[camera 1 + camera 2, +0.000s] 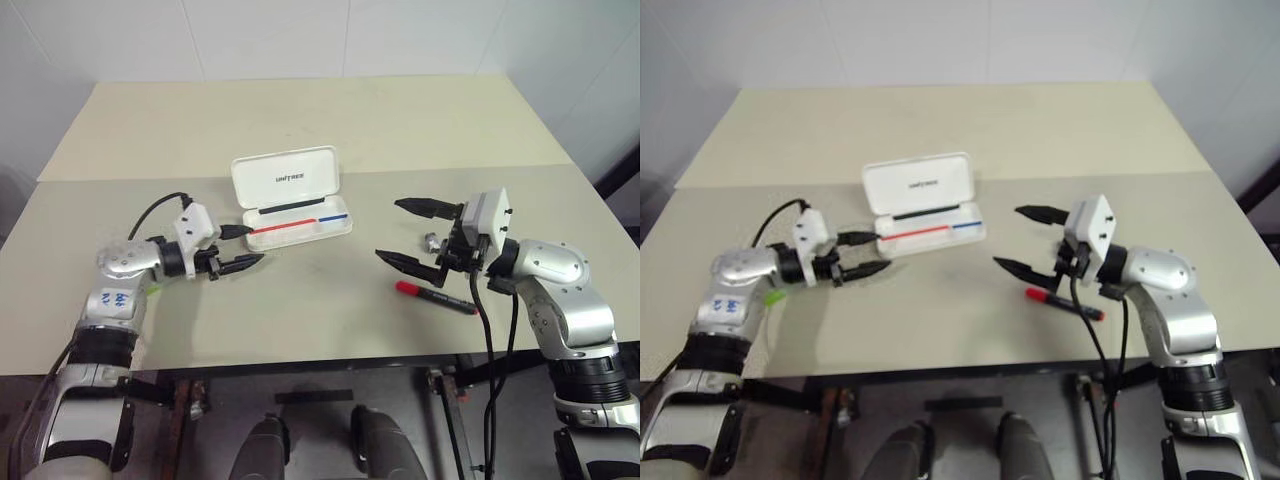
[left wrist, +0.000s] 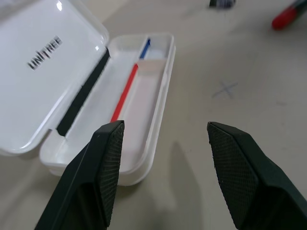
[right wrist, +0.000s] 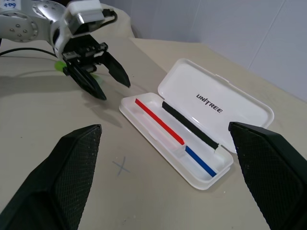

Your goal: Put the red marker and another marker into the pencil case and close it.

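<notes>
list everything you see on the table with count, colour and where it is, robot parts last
pencil case: one, white, open, lid up, mid table; thin red and blue lines inside
red marker: one, black barrel with red cap, lying on the table below the right gripper
green marker: one, light green, largely hidden behind the left gripper
small object: one, silvery grey, beside the right gripper; too small to identify
table: one, beige
left gripper: one, black fingers, open, empty, next to the case
right gripper: one, black fingers, open wide, empty

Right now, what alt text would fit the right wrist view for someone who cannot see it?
An open white pencil case lies empty on a beige table, lid up. The left gripper hovers open beside it, and the right gripper's wide-open fingers frame the scene.
</notes>
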